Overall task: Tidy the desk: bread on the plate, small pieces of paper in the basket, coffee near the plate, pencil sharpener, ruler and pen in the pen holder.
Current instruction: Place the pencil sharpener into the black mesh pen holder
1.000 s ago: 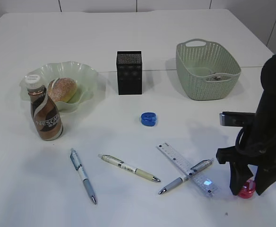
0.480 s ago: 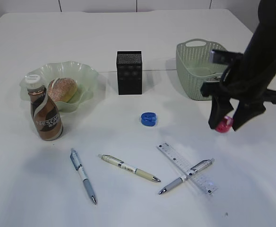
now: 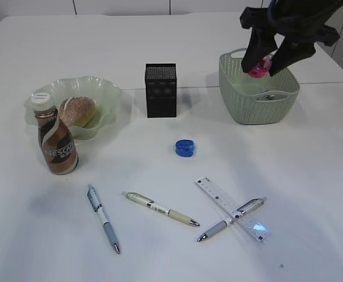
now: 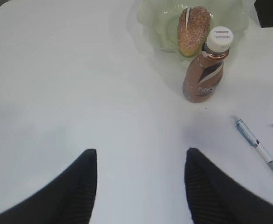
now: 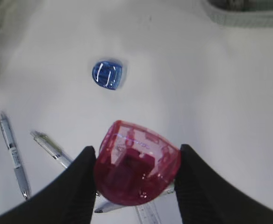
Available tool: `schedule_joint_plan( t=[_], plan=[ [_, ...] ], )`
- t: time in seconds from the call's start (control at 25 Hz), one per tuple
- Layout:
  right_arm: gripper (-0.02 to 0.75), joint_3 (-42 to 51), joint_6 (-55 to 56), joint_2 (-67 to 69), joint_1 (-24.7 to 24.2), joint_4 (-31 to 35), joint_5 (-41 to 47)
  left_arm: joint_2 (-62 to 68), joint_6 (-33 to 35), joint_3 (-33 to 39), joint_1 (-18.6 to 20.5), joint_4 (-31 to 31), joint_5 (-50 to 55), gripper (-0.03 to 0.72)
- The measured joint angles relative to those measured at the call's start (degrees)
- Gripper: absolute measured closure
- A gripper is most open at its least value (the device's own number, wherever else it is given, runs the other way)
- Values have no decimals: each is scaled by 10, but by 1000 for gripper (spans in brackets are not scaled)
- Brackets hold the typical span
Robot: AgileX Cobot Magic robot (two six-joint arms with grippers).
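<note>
My right gripper (image 3: 262, 66) is shut on a red pencil sharpener (image 3: 257, 68), held high in front of the green basket (image 3: 242, 108); the sharpener (image 5: 136, 170) fills the gap between the fingers. A blue pencil sharpener (image 3: 184, 147) lies mid-table, in front of the black pen holder (image 3: 160, 90). The clear ruler (image 3: 218, 200) lies crossed with a grey pen (image 3: 230, 219). Two more pens (image 3: 103, 218) (image 3: 160, 208) lie to its left. Bread (image 3: 77, 110) sits on the plate (image 3: 107, 94), the coffee (image 3: 56, 141) beside it. My left gripper (image 4: 140, 151) is open over bare table.
A small crumpled item (image 3: 269, 96) lies inside the basket. In the left wrist view the coffee (image 4: 205, 70), bread (image 4: 192, 23) and a blue pen (image 4: 260, 149) lie ahead of the fingers. The table edge runs behind the basket.
My right gripper has lifted the red sharpener from the table's front right corner up and back, to in front of the basket. Everything else has stayed put.
</note>
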Motion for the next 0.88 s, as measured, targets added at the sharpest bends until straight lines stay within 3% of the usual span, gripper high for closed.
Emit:
schedule_joint_plan(
  t=[0.48, 0.88],
  plan=[
    [351, -26, -115, 11, 3, 52, -98, 0, 0, 0, 0, 0, -2, 276],
    [352, -26, -227, 79, 59, 69, -240, 0, 2, 0, 0, 2, -3, 278]
  ],
)
